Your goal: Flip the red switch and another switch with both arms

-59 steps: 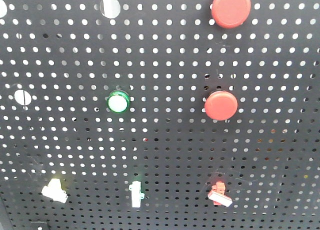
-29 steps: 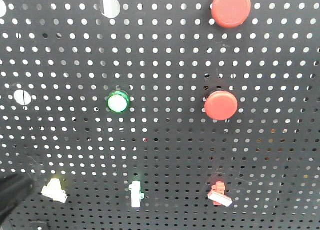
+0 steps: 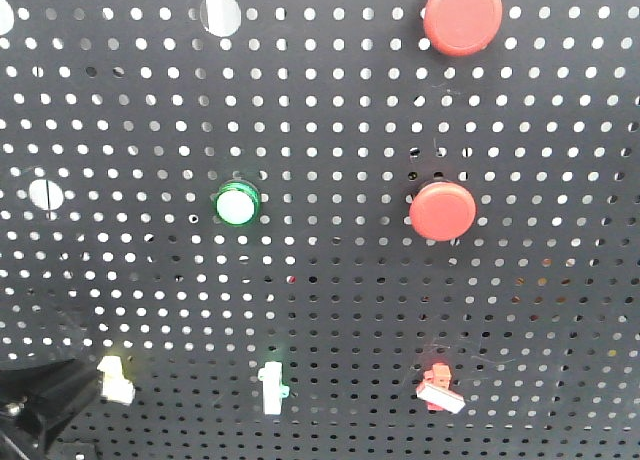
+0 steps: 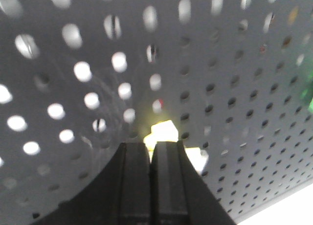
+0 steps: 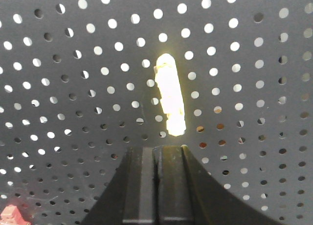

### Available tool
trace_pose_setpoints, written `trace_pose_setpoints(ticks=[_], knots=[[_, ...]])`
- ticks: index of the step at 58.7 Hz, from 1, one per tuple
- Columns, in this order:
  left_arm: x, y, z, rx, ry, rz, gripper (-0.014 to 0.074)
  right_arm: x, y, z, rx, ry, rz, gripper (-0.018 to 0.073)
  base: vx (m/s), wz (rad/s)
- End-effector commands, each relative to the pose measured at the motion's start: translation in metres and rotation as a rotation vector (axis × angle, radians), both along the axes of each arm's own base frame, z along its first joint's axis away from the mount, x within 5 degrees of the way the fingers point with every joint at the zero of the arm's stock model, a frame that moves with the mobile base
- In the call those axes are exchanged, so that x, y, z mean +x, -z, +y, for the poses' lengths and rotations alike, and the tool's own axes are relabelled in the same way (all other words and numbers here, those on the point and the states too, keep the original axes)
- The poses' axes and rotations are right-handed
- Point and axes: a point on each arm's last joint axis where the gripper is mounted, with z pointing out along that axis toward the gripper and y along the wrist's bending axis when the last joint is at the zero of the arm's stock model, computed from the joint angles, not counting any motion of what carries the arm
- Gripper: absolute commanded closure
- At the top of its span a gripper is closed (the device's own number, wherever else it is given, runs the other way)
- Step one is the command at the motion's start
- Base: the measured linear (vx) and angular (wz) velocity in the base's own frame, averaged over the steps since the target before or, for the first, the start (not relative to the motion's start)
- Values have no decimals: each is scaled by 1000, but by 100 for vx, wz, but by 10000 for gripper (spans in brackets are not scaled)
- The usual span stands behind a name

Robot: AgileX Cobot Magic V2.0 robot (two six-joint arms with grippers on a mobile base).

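Below the round red button [image 3: 441, 210], the small red switch [image 3: 438, 388] slants its flat white lever down-right, with left gripper [image 4: 150, 151] and right gripper [image 5: 156, 154] jaws clenched, empty.

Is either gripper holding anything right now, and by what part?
Nothing is held. The left gripper is shut and empty, its tips right by the pale yellow switch; the right gripper is shut and empty too.

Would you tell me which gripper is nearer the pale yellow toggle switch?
Left. The left gripper sits right at the pale yellow toggle switch, jaws shut; the right gripper shows nowhere near it in the front view.
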Motion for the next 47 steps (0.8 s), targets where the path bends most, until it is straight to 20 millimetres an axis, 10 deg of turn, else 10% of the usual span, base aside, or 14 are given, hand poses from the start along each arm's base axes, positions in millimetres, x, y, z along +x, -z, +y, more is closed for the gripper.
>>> trace_pose_setpoints(ticks=[1,22,47], knots=[[9,-14,-1,-49,-21,-80,594,1,-15,-2,-18,21,-93,566,0,0],[2,28,15,-119,-116,58,594,1,-15,-2,-11,20,-92,566,0,0],[-50,-13,31,-208,-91,-123,594,6,-8,9,-124,-109,-23,566,0,0]])
